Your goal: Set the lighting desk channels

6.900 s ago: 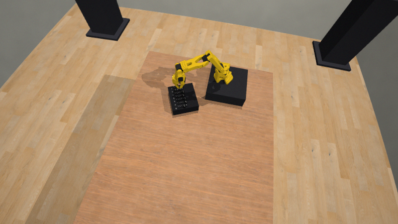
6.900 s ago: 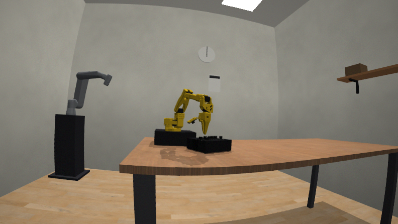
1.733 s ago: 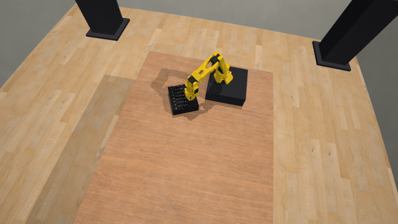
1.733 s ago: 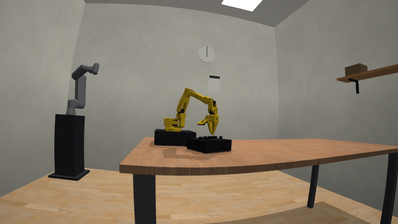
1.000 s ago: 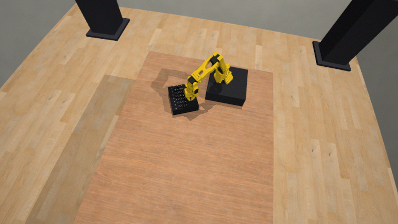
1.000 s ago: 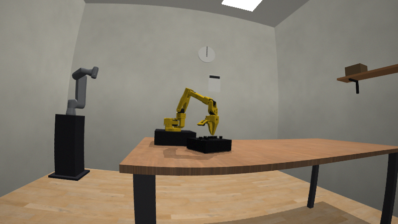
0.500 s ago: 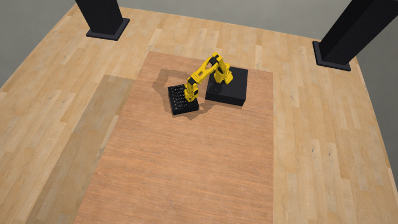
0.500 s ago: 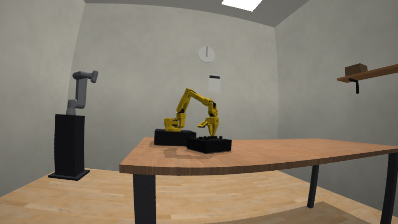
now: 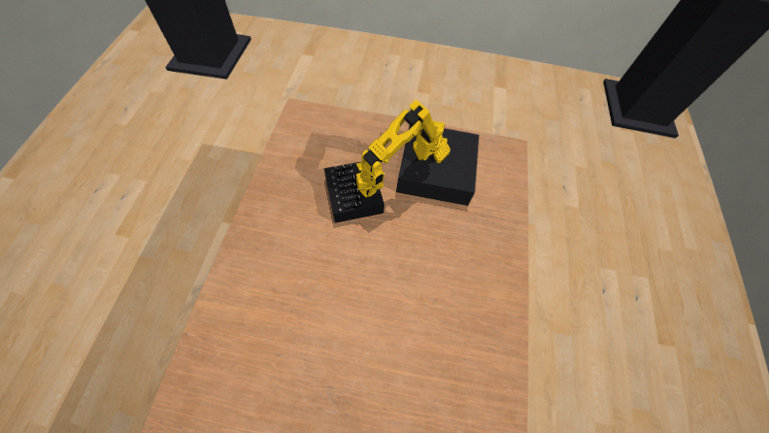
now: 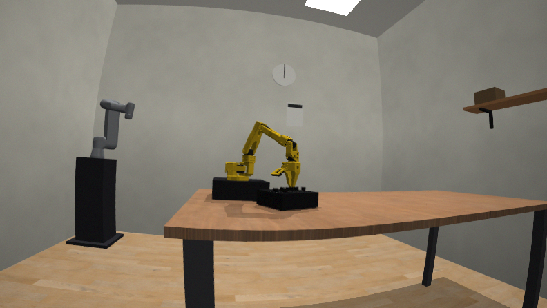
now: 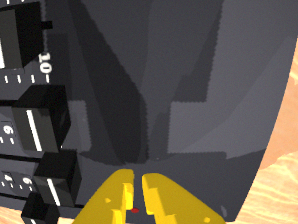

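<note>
The black lighting desk [image 9: 353, 192] sits on the wooden table in front of the arm's black base; it also shows in the side view [image 10: 287, 198]. Several fader tracks with white level marks run along its left part, and black fader caps [image 11: 57, 177] stand at the left of the wrist view. My yellow gripper [image 11: 135, 204] is shut and empty. It points down over the plain right part of the desk top, just right of the fader caps. From above the gripper [image 9: 370, 186] hides part of the desk. In the side view its tips [image 10: 292, 185] are just above the caps.
The arm stands on a black block [image 9: 438, 166] right behind the desk. Two black pillars [image 9: 200, 33] stand on the floor beyond the table. A grey arm on a black pedestal [image 10: 95, 199] stands far left in the side view.
</note>
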You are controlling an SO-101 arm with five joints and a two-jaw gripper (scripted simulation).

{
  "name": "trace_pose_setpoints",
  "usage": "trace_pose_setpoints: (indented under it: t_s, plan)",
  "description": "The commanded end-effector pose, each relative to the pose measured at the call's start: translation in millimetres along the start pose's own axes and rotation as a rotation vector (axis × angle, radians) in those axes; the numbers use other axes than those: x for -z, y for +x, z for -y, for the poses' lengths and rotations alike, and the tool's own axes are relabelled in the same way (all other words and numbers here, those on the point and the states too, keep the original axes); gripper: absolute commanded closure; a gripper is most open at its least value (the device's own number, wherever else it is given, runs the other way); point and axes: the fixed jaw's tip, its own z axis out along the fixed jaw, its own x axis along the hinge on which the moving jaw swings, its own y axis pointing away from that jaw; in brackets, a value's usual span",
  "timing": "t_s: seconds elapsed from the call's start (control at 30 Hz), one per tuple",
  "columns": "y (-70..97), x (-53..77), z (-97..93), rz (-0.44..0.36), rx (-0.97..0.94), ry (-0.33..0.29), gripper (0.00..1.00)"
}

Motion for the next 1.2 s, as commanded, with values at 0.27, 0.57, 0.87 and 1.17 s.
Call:
trace_pose_setpoints:
  t_s: [0.27, 0.57, 0.87, 1.17]
  plan:
    - [-1.4, -6.3, 4.3, 0.008, 0.000, 0.021, 1.00]
    - [-1.4, -6.3, 1.7, 0.008, 0.000, 0.021, 1.00]
    - [-1.4, -6.1, 1.1, 0.008, 0.000, 0.021, 1.00]
    - [-1.6, -4.6, -1.5, 0.008, 0.000, 0.021, 1.00]
